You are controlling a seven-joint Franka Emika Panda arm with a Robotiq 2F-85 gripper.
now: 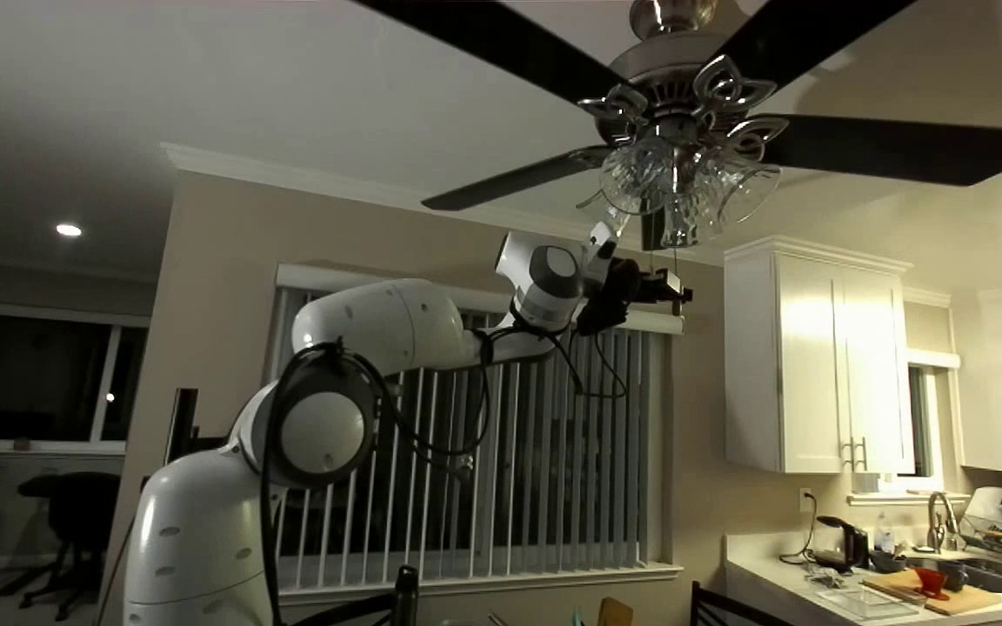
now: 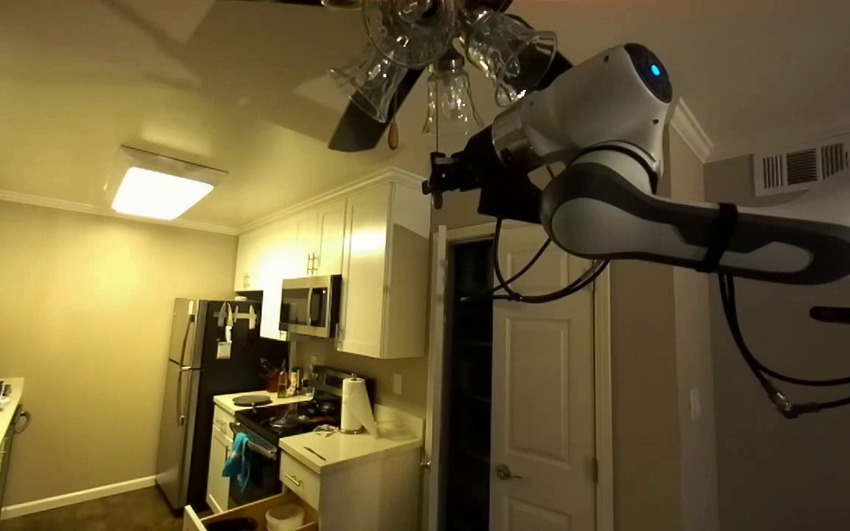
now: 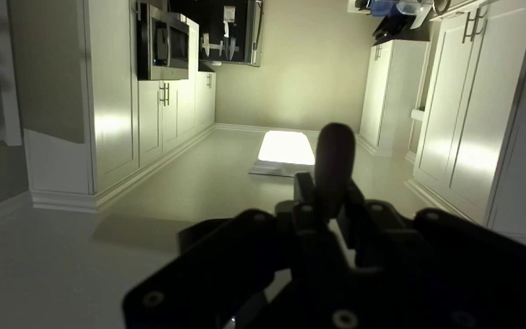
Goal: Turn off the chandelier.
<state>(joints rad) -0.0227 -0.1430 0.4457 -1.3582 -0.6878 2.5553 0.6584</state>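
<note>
The chandelier (image 1: 684, 174) is a ceiling fan with several clear-looking glass shades under a metal hub and long dark blades. It also shows at the top of an exterior view (image 2: 454, 96), and its bulbs look unlit. My gripper (image 1: 684, 296) is just below the shades, also seen in an exterior view (image 2: 436, 177). In the wrist view, which stands upside down, the fingers (image 3: 329, 196) are shut on a dark brown pull-chain knob (image 3: 335, 155). The knob's end shows below the fingers in an exterior view (image 2: 437, 200). A second wooden knob (image 2: 393, 136) hangs free nearby.
A glass shade (image 2: 510, 55) is close to my wrist; I cannot tell whether they touch. A fan blade (image 2: 373, 122) hangs above. White wall cabinets (image 1: 823, 365) and a window with vertical blinds (image 1: 544, 452) stand behind. A square ceiling light (image 2: 161, 193) is lit.
</note>
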